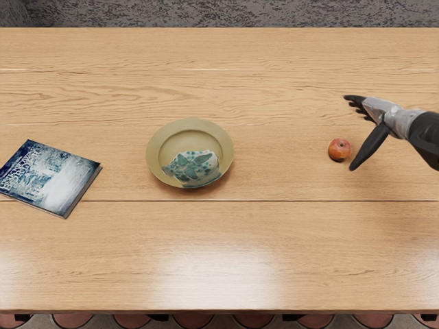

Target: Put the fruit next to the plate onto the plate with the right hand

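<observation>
A small red apple [339,149] lies on the wooden table, well to the right of an olive-green plate [164,136]. On the plate rests a white and teal patterned object [192,166]. My right hand [362,130] comes in from the right edge and hovers just right of the apple, fingers spread and open, the thumb pointing down beside the fruit without touching it. The left arm does not show.
A blue and white book [46,177] lies flat near the table's left edge. The table's far edge [219,29] meets a grey wall; its front edge runs along the bottom of the view.
</observation>
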`<state>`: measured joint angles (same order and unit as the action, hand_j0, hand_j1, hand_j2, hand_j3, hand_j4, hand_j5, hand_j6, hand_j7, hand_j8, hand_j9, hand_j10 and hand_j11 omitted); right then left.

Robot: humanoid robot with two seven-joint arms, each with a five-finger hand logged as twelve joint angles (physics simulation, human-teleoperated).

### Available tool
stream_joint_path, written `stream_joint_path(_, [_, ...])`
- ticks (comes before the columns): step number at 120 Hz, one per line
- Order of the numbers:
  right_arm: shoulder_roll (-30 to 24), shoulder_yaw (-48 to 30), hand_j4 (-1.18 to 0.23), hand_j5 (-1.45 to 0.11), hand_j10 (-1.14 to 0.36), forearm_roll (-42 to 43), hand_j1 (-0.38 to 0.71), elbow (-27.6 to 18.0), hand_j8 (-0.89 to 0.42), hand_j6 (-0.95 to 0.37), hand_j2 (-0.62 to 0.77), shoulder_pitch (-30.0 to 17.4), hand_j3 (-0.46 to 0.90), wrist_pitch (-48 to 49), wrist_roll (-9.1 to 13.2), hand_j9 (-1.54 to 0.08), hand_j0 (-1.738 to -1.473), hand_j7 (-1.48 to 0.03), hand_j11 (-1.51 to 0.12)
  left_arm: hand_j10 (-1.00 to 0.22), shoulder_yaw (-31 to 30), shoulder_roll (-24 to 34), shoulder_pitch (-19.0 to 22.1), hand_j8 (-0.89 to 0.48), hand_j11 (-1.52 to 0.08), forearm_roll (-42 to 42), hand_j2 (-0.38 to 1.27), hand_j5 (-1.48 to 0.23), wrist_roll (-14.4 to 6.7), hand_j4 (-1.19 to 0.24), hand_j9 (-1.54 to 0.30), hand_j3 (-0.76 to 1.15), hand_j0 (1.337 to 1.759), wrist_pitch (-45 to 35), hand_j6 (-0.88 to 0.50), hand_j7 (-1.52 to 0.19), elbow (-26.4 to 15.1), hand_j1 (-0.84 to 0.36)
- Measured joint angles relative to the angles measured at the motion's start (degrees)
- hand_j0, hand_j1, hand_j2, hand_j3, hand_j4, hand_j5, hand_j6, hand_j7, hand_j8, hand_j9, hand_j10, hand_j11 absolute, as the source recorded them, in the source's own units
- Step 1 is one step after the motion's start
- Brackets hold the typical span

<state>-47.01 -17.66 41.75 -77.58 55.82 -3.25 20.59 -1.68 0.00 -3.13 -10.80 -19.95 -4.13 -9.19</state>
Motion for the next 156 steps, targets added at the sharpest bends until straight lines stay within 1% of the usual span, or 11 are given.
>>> stream_joint_path(10, [-0.34, -0.10, 0.00, 0.00, 0.00, 0.17, -0.35, 0.63, 0.00, -0.01, 0.00, -0.36, 0.00, -0.75, -0.35, 0.00, -1.658, 0.00, 0.00, -0.02, -0.06, 0.00, -0.17, -0.02, -0.02, 0.00, 0.00, -0.02, 0.00, -0.02, -0.02, 0.00, 1.658, 0.00, -0.02, -0.02, -0.02, 0.33])
stream_joint_path(20, [-0.21, -0.01, 0.00, 0.00, 0.00, 0.29, -0.35, 2.28, 0.00, -0.01, 0.00, -0.59, 0.00, -1.31, -0.86, 0.00, -1.658, 0.00, 0.00, -0.02, -0.11, 0.00, -0.80, -0.02, -0.02, -0.01, 0.00, -0.02, 0.00, -0.02, -0.02, 0.00, 1.658, 0.00, -0.02, -0.02, -0.03, 0.33])
stream_joint_path(34, [1.13, 0.49, 0.00, 0.00, 0.00, 2.90, -0.35, 3.45, 0.00, -0.01, 0.00, -1.61, 0.00, -6.39, -1.38, 0.00, -1.658, 0.00, 0.00, -0.02, -0.18, 0.00, -1.42, -0.02, -0.02, -0.01, 0.00, -0.02, 0.00, -0.02, -0.02, 0.00, 1.658, 0.00, -0.02, -0.02, -0.01, 0.33])
stream_joint_path(52, [1.99, 0.72, 0.00, 0.00, 0.00, 4.71, -0.35, 4.05, -0.01, -0.01, 0.00, -3.85, 0.00, -9.79, -1.93, 0.00, -1.658, 0.00, 0.00, -0.02, -0.17, 0.00, -1.44, -0.02, -0.02, -0.01, 0.00, -0.02, 0.00, -0.02, -0.02, 0.00, 1.658, 0.00, -0.02, -0.02, -0.01, 0.33])
stream_joint_path(78, [6.15, 1.05, -0.06, -0.08, -0.06, 7.34, -0.28, 7.71, -0.06, -0.07, -0.01, -5.30, 0.00, -10.79, -2.09, -0.08, -1.658, -0.08, -0.08, -0.02, -0.21, 0.00, -1.44, -0.02, -0.02, 0.00, 0.00, -0.02, 0.00, -0.02, -0.02, 0.00, 1.658, 0.00, -0.02, -0.02, -0.04, 0.33])
stream_joint_path(100, [7.01, 1.52, -0.03, -0.04, -0.03, 8.04, -0.32, 8.18, -0.03, -0.03, 0.00, -4.90, 0.00, -10.87, -1.66, -0.04, -1.658, -0.04, -0.04, -0.02, -0.19, 0.00, -1.44, -0.02, -0.02, 0.00, 0.00, -0.02, 0.00, -0.02, -0.02, 0.00, 1.658, 0.00, -0.02, -0.02, -0.04, 0.33])
stream_joint_path(108, [7.24, 1.68, -0.06, -0.07, -0.06, 8.75, -0.29, 8.35, -0.06, -0.06, -0.01, -4.97, 0.00, -11.63, -1.60, -0.07, -1.658, -0.07, -0.07, -0.02, -0.17, 0.00, -1.44, -0.02, -0.02, 0.00, 0.00, -0.02, 0.00, -0.02, -0.02, 0.00, 1.658, 0.00, -0.02, -0.02, -0.04, 0.33])
stream_joint_path(124, [7.49, 4.35, -0.10, -0.13, -0.10, 9.71, -0.23, 8.55, -0.10, -0.10, -0.02, -4.47, 0.00, -16.84, -1.44, -0.13, -1.658, -0.13, -0.13, -0.02, -0.16, 0.00, -1.44, -0.02, -0.02, -0.01, 0.00, -0.02, 0.00, -0.02, -0.02, 0.00, 1.658, 0.00, -0.02, -0.02, -0.04, 0.33])
stream_joint_path(156, [9.18, 8.25, -0.16, -0.21, -0.16, 10.09, -0.16, 8.83, -0.16, -0.17, -0.03, -4.32, 0.00, -22.06, -1.46, -0.21, -1.658, -0.21, -0.21, -0.02, -0.09, 0.00, -1.44, -0.02, -0.02, 0.02, 0.00, -0.02, 0.00, -0.02, -0.02, 0.00, 1.658, 0.00, -0.02, -0.02, -0.04, 0.33])
